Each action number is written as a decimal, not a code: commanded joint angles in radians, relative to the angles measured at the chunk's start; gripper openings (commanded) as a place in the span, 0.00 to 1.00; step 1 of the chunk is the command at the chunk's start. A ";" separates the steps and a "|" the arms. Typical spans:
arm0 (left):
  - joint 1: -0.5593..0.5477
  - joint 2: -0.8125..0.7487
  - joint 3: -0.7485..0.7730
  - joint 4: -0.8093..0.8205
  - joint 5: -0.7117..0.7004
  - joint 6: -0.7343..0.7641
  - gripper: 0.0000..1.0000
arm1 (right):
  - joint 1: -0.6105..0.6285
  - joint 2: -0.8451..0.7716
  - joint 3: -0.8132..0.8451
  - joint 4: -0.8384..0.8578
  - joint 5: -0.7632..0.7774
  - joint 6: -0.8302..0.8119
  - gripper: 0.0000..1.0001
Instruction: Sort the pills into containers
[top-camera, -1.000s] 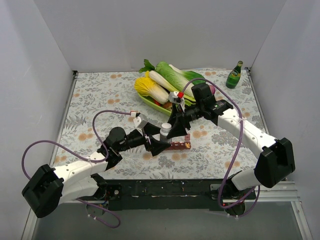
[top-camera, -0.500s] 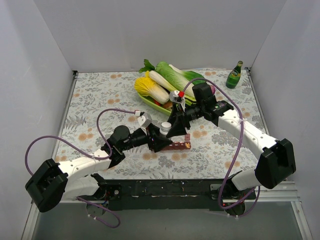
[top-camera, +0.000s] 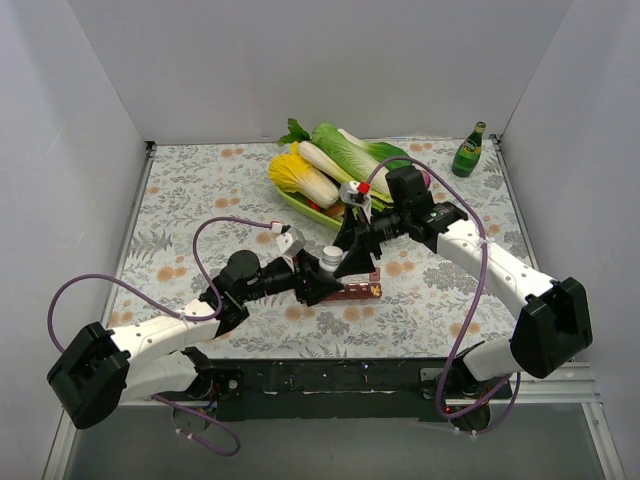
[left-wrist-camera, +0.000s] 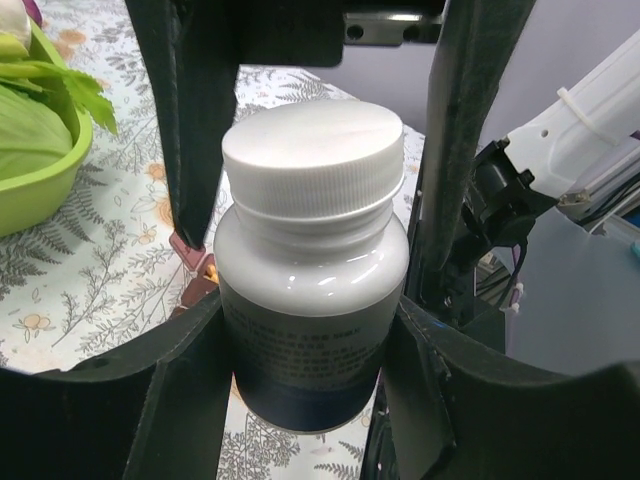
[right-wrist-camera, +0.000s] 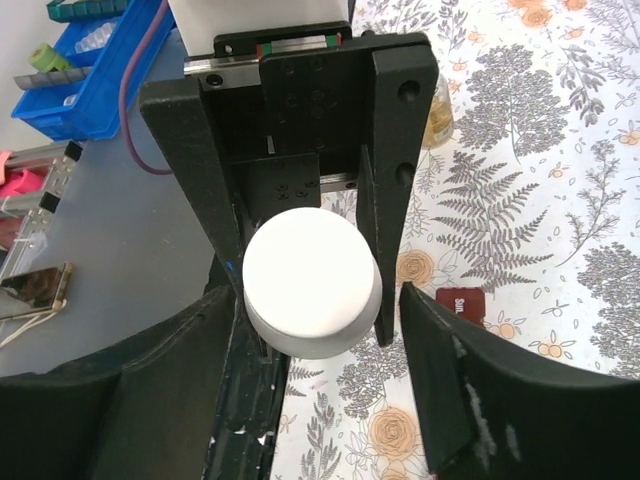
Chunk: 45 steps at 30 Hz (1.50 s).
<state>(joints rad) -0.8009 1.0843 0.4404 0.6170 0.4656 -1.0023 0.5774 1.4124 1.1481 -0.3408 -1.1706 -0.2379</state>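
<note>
A small white bottle (top-camera: 329, 262) with a white cap (left-wrist-camera: 314, 156) stands upright between my two grippers. My left gripper (left-wrist-camera: 310, 385) is shut on its lower body, with both fingers against its sides. My right gripper (right-wrist-camera: 318, 395) is open and comes in nearly level from the right. Its fingers (right-wrist-camera: 470, 400) straddle the white cap (right-wrist-camera: 310, 282), with a gap on the right side. The dark red pill organiser (top-camera: 357, 291) lies just right of the bottle, and one end shows in the right wrist view (right-wrist-camera: 462, 303). Orange-yellow pill specks (top-camera: 373, 291) lie at its right end.
A green tray (top-camera: 300, 206) of cabbages and other vegetables sits behind the grippers. Its rim shows in the left wrist view (left-wrist-camera: 40, 190). A small green glass bottle (top-camera: 467, 151) stands at the far right corner. White walls close in the table on three sides.
My left arm has shifted a little to the right and its elbow has moved up. The bottle, the organiser and my right gripper stay where they were.
</note>
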 joint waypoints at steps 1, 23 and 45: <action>-0.001 -0.034 0.038 -0.068 0.050 0.036 0.00 | -0.008 -0.049 0.001 -0.007 -0.001 -0.032 0.82; -0.001 -0.106 0.075 -0.348 0.248 0.240 0.00 | -0.010 0.023 0.295 -0.740 0.051 -0.797 0.96; -0.001 -0.070 0.113 -0.401 0.277 0.278 0.00 | 0.160 0.085 0.328 -0.741 0.161 -0.701 0.58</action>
<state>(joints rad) -0.8009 1.0142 0.5106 0.2264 0.7269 -0.7391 0.7292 1.4906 1.4509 -1.0904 -1.0168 -0.9627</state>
